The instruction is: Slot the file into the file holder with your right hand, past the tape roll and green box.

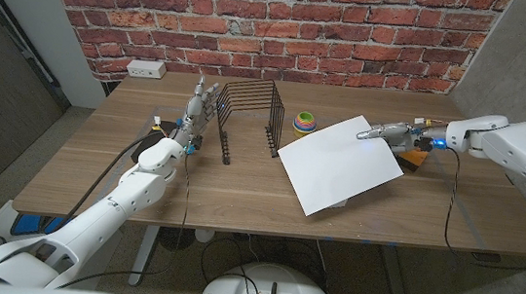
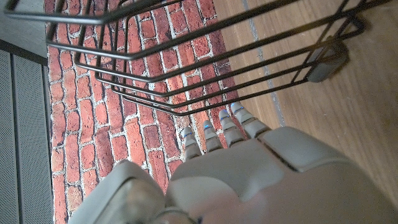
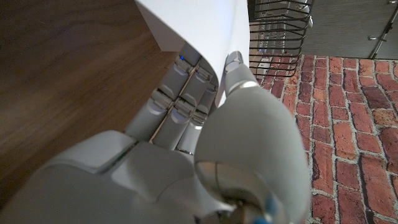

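The white file (image 1: 340, 163) hangs tilted over the table's right middle, one corner low near the front. My right hand (image 1: 395, 133) pinches its upper right corner; in the right wrist view the thumb and fingers (image 3: 233, 68) clamp the file's sheet (image 3: 199, 25). The black wire file holder (image 1: 252, 115) stands left of the file, with a gap between them. A colourful tape roll (image 1: 305, 122) sits just right of the holder, behind the file's far edge. My left hand (image 1: 199, 109) stands upright beside the holder's left side, fingers straight and holding nothing; its fingers (image 2: 217, 134) point at the holder's wires (image 2: 205, 68).
An orange object (image 1: 417, 156) lies under my right hand. A white power outlet (image 1: 146, 69) sits at the brick wall's foot, back left. Cables run along both arms. Bare wood shows at the table's front left (image 1: 93, 178) and right (image 1: 462, 212).
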